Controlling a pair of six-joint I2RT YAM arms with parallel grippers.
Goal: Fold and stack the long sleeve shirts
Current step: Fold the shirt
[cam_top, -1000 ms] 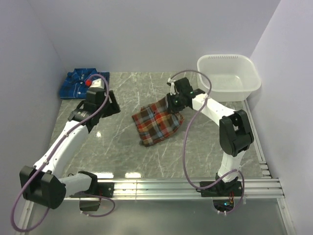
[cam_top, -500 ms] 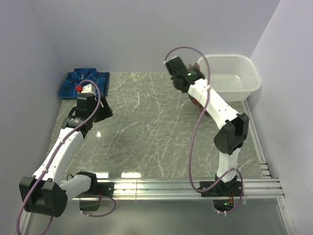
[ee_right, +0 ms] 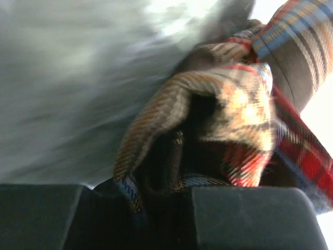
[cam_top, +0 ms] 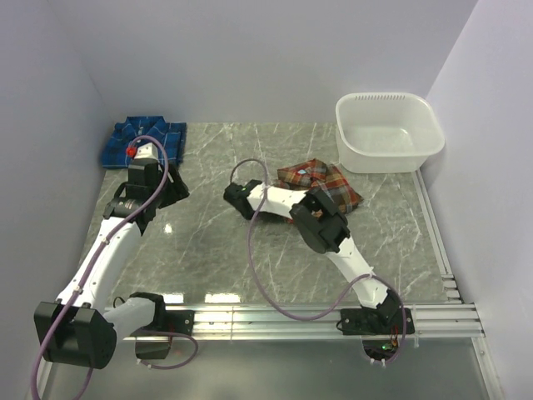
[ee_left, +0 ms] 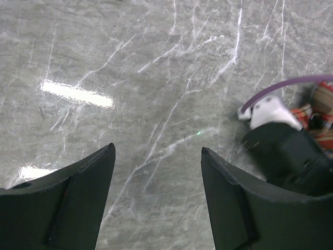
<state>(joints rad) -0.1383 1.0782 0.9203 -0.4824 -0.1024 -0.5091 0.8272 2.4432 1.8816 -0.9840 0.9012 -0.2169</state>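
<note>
Note for you: the right end effector (ee_right: 158,205) has its jaws nearly together, clamped on a bunched fold of the red-orange plaid shirt (cam_top: 326,182). That wrist view is blurred, but cloth sits pinched right at the fingers and trails up and to the right of them. Overhead, the bulk of the shirt is a crumpled heap on the surface (cam_top: 216,242), just beside the white tub (cam_top: 390,155), with its longer dimension running roughly left to right. The right arm lies low across the heap's near edge, reaching leftward, and you cannot trace there exactly where the fingers meet the cloth. The left end effector (ee_left: 156,152) has its jaws well apart and empty, hovering over bare surface. The folded blue plaid shirt (cam_top: 162,131) lies just beyond it in the far-left corner, and the red-orange one is well off to its right, past the right arm's wrist. Judgement: the right arm is nearer and has the only grip. The blue shirt looks finished, so the red-orange shirt needs spreading flat before any fold, and you would likely bring the left end effector rightward for a second corner. Risk: a single pinch on a bunched fold drags the heap rather than opening it.
</note>
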